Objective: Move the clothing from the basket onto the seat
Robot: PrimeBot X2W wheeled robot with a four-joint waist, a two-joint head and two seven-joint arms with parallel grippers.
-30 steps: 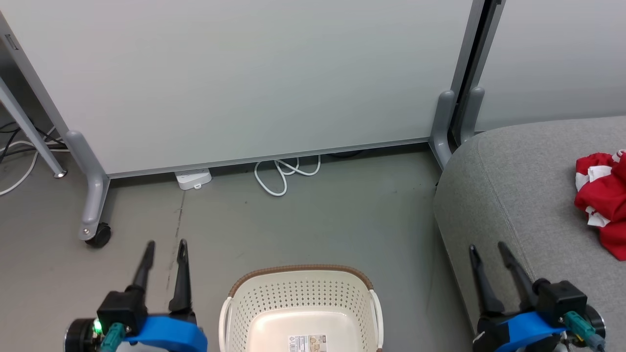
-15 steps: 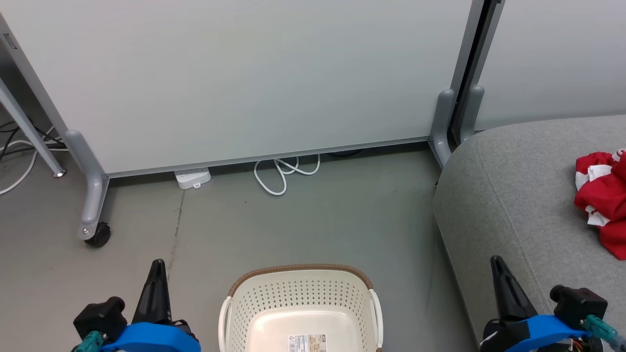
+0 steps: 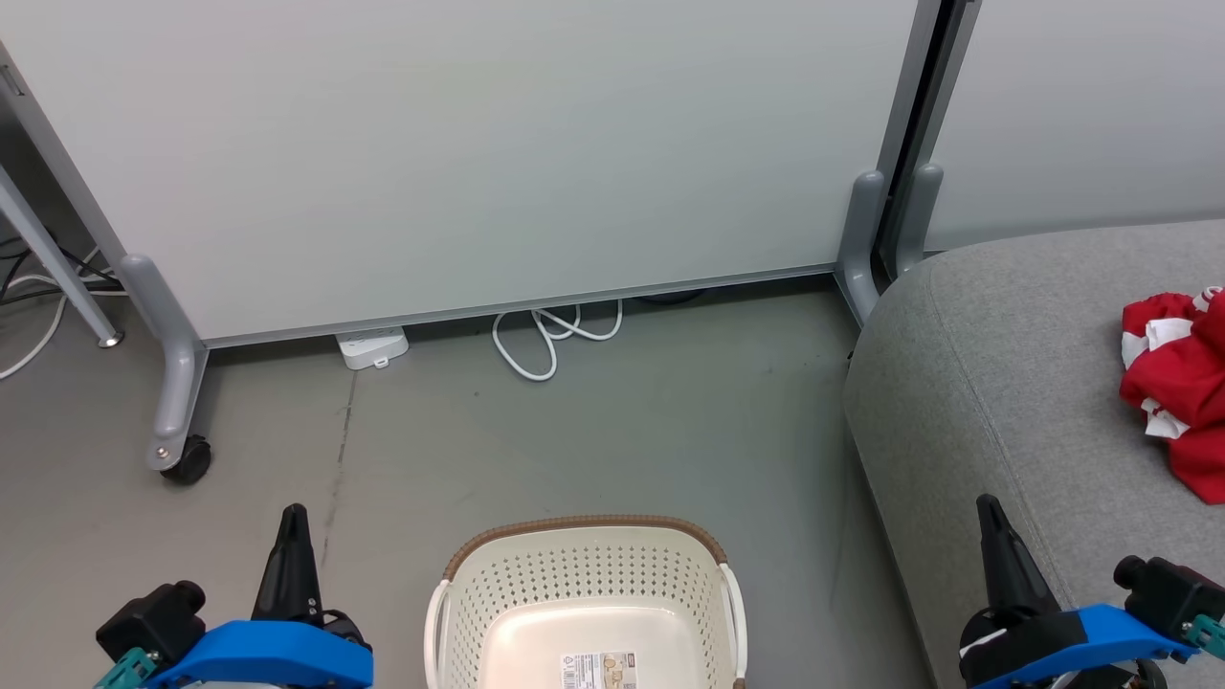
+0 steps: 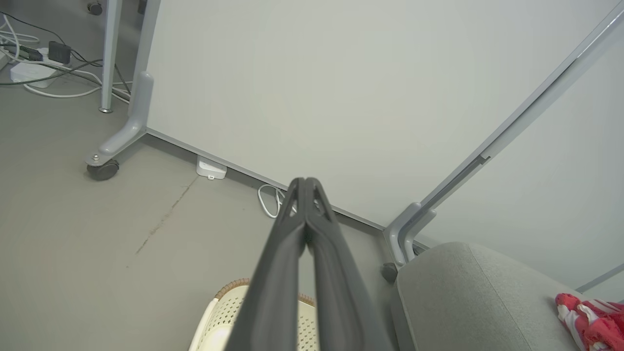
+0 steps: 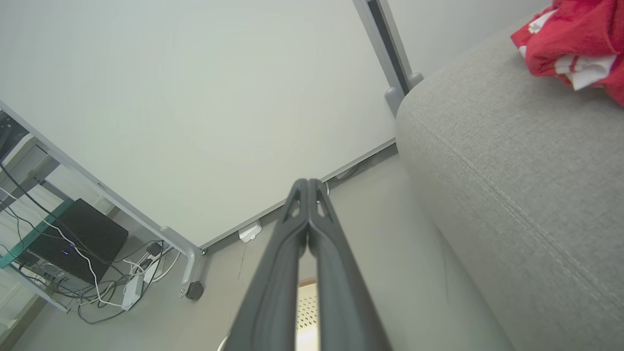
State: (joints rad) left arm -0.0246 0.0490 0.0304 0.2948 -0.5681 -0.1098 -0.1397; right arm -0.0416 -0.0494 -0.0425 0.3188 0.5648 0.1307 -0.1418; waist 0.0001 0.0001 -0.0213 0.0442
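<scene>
Across the back, pale partition panel (image 3: 478, 144) on grey legs, grey floor (image 3: 622, 431) in front of it

Grey seat (image 3: 1005, 383) takes the right side, rounded corner toward the panel leg; right wrist view gives its stitched seam and weave close up

Basket (image 3: 584, 531) sits on the floor at bottom centre, between the two arms, apart from the seat. Head view looks straight into it: cream bottom showing, paper label (image 3: 599, 668) stuck there. Left wrist view catches just a corner of the brown rim behind its own fingers

Clothing (image 3: 1177, 383) lies bunched on the seat top near the right edge, red with white trim; lettering can't be read

Left gripper (image 3: 292, 517) low left over the floor, jaws pressed together, nothing between them. Right gripper (image 3: 986, 507) low right at the seat's front edge, jaws likewise together and empty; both wrist views confirm tips touching

Small stuff: black box (image 5: 85, 239) with tangled cables in right wrist view, caster (image 3: 187, 461), white power strip (image 3: 373, 346), white cable loop (image 3: 545, 340) under the panel
</scene>
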